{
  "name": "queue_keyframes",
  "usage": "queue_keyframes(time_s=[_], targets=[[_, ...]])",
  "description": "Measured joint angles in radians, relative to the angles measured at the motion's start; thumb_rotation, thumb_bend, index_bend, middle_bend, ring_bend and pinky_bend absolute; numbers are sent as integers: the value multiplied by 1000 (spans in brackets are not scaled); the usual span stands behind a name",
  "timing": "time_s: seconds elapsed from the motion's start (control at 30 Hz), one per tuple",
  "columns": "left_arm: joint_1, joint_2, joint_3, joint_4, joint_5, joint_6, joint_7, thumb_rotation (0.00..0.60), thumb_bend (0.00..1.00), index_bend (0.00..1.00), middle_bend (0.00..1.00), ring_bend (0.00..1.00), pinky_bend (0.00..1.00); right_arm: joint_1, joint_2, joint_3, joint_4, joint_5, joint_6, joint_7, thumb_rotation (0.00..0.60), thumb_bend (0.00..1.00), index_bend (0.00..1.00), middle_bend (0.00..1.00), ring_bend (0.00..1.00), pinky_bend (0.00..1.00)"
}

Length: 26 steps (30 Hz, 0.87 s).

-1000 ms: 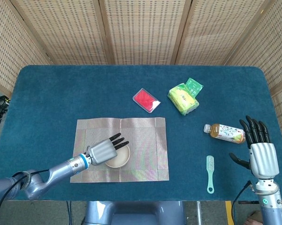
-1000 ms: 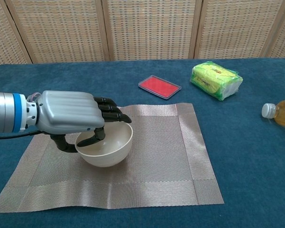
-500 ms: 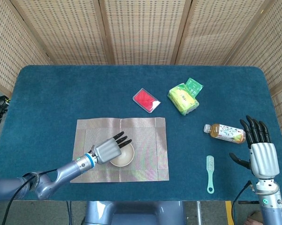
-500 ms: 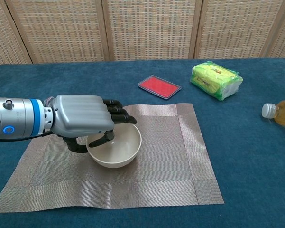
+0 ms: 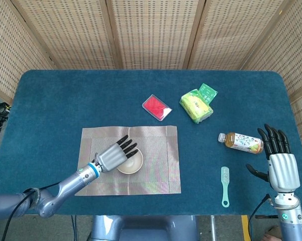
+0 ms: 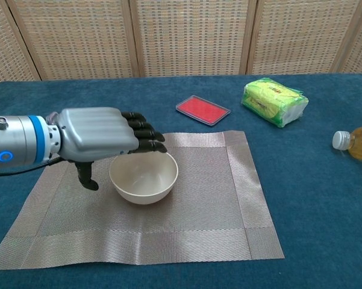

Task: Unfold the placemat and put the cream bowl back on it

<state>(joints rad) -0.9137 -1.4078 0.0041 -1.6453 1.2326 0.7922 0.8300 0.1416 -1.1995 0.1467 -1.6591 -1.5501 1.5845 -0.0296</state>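
The left hand (image 6: 96, 133) hovers over the left part of the unfolded placemat (image 6: 229, 205), fingers spread and holding nothing, its thumb hanging down clear of the bowl's rim. Just right of that hand and under its fingertips (image 6: 150, 137), the cream bowl (image 6: 144, 177) sits upright on the placemat. Beyond the hand to the right lie a red case (image 5: 156, 107) and a green tissue pack (image 5: 196, 105) on the blue desk (image 5: 55, 100). Farther right, a tea bottle (image 5: 240, 142) lies just beside the right hand (image 5: 280, 163), which is raised with fingers straight, empty; a small brush (image 5: 225, 186) lies to its left.
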Motion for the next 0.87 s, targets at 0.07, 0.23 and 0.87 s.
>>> queue_keyframes(time_s=[0.07, 0.23, 0.87], targets=[[14, 37, -4, -26, 30, 41, -44, 600, 0, 0, 0, 0, 0, -1, 2, -1, -3, -4, 1, 2, 600, 0, 0, 0, 0, 0], [79, 127, -16, -80, 98, 190, -134, 600, 0, 0, 0, 0, 0, -4, 5, -4, -8, -14, 10, 3, 600, 0, 0, 0, 0, 0], [625, 216, 23, -148, 113, 853, -494, 600, 0, 0, 0, 0, 0, 1, 1, 11, 18, 32, -20, -89, 600, 0, 0, 0, 0, 0]])
